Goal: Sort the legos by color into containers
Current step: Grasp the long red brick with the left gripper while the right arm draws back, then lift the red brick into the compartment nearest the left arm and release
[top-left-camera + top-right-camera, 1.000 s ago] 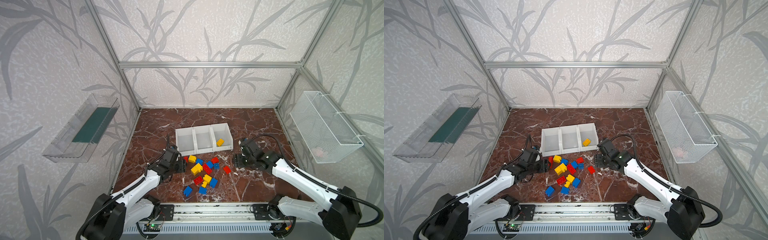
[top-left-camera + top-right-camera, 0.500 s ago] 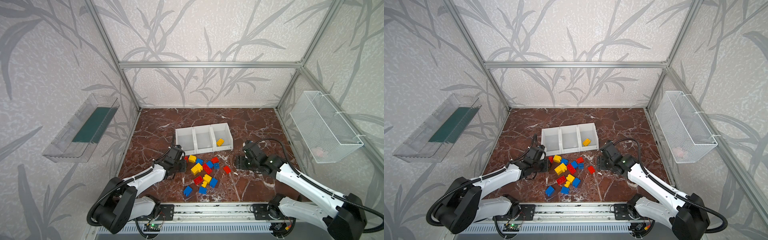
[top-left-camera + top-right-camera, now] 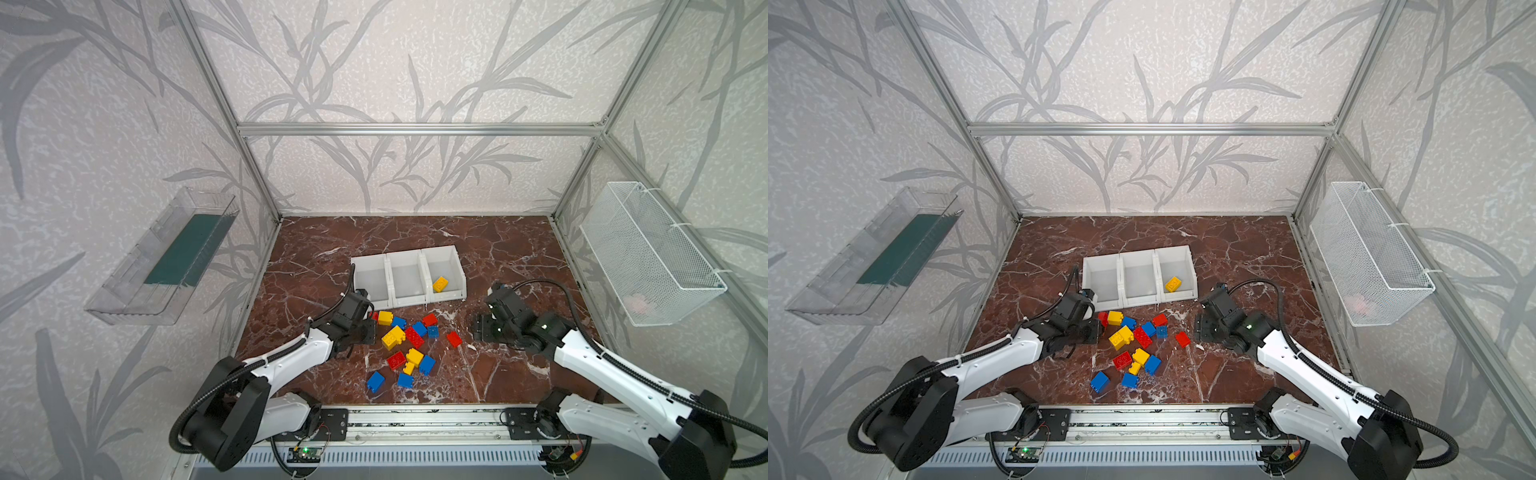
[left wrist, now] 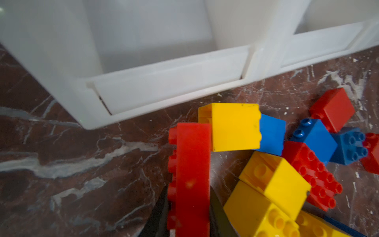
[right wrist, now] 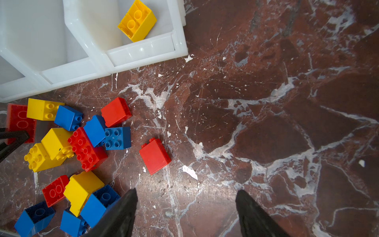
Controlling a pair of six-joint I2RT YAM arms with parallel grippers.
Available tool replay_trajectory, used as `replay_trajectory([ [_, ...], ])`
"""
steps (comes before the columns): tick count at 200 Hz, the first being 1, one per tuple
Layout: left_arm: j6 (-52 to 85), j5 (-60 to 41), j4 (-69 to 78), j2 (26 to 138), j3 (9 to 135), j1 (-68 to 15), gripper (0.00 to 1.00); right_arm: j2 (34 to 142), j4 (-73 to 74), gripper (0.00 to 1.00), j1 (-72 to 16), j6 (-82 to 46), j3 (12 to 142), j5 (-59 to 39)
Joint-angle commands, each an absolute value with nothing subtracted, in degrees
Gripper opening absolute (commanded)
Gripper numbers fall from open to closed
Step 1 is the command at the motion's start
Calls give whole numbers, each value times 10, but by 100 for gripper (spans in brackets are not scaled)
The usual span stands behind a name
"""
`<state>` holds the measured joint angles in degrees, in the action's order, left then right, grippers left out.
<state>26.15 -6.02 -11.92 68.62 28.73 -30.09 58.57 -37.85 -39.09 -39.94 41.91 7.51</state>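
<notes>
"Left gripper, condition?"

"Clamped tight on the long red brick. It sits left of centre in both top views, at the left edge of the pile. The hold is near one end."

"Handling?"

"Judged light, rigid, smooth-sided plastic. An end hold may let it swing; the flat long faces give the proper purchase."

"Edges?"

"Its far end touches a yellow brick, and the left bin stands just beyond. A straight lift looks needed before crossing that front lip. The right bin holds one binned yellow brick."

"Right side?"

"Right gripper is wide open and empty over bare surface, with a lone red brick near. Ample room there."
</notes>
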Motion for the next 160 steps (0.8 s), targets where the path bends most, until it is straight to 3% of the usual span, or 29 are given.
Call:
replay_trajectory([
  [1, 295, -68, -159, 634, 277, -316, 23, 562, -404, 76, -402, -415, 410, 92],
  [23, 325, -78, -148, 578, 277, -316, 23, 551, -415, 76, -404, -417, 406, 99],
  [53, 301, -10, -151, 550, 316, -310, 24, 545, -431, 76, -403, -413, 416, 108],
  [117, 249, -21, -136, 725, 432, -263, 24, 542, -441, 76, -403, -413, 430, 107],
  [160, 245, -7, -124, 778, 459, -245, 24, 529, -458, 76, -404, -416, 435, 111],
])
